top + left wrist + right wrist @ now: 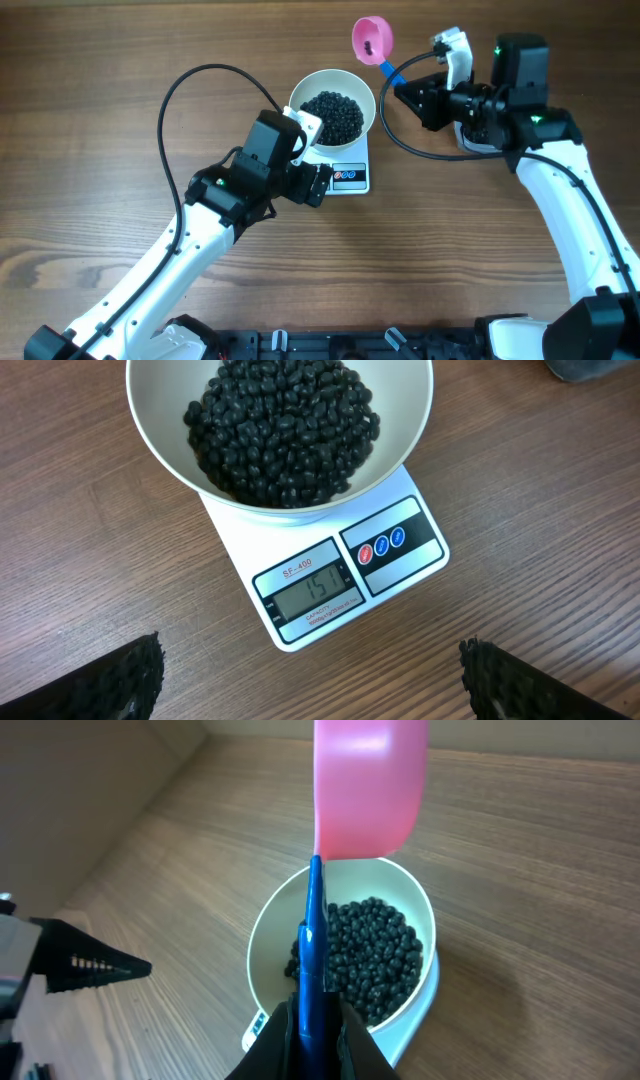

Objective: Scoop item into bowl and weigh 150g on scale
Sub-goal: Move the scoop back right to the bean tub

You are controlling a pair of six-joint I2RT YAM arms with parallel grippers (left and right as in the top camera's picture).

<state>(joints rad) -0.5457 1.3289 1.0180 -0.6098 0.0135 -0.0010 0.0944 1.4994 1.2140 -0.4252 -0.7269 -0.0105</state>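
Beans (333, 115) fill the bowl (330, 80) on the scale (355, 160); left tool (315, 685) gapes wide, empty, while right tool (315, 1030) clamps the pink scoop (372, 38).

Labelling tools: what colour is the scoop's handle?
Blue; the scoop handle shows best in the right wrist view.

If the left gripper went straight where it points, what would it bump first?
Probably the scale, at its display end, straight ahead of the open left gripper. The bowl sits further on. Depth is hard to judge.
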